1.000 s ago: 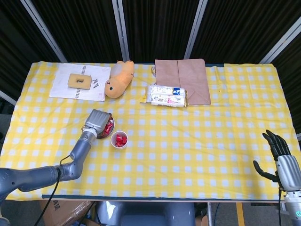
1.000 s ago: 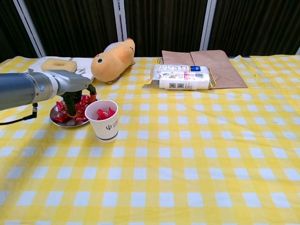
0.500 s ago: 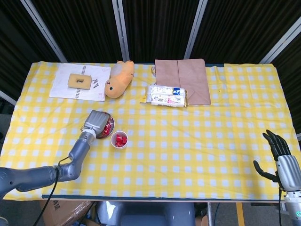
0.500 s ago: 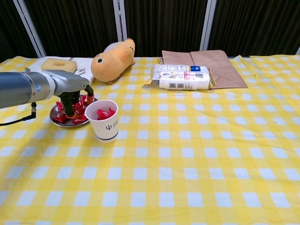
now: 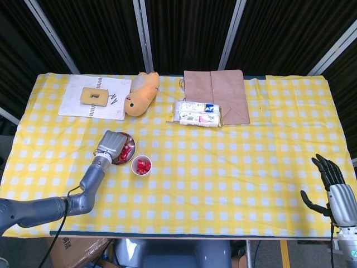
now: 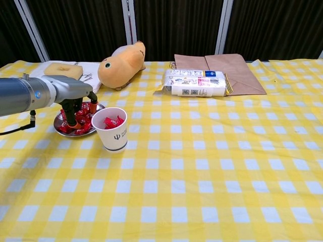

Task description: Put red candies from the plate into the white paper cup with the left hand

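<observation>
A small metal plate of red candies lies at the table's left, and in the head view the plate is half covered by my hand. Just right of it stands the white paper cup, with a few red candies inside. My left hand hangs over the plate, with its fingers pointing down among the candies and spread apart. I see nothing pinched between them. My right hand stays off the table's near right corner with fingers apart, holding nothing.
An orange plush toy lies behind the plate. A notebook with a tan rectangular block sits at the back left. A white snack package and a brown paper bag lie at the back centre.
My left hand has shifted slightly left over the plate, away from the cup, its fingers still down in the candies. The right hand has not moved.
</observation>
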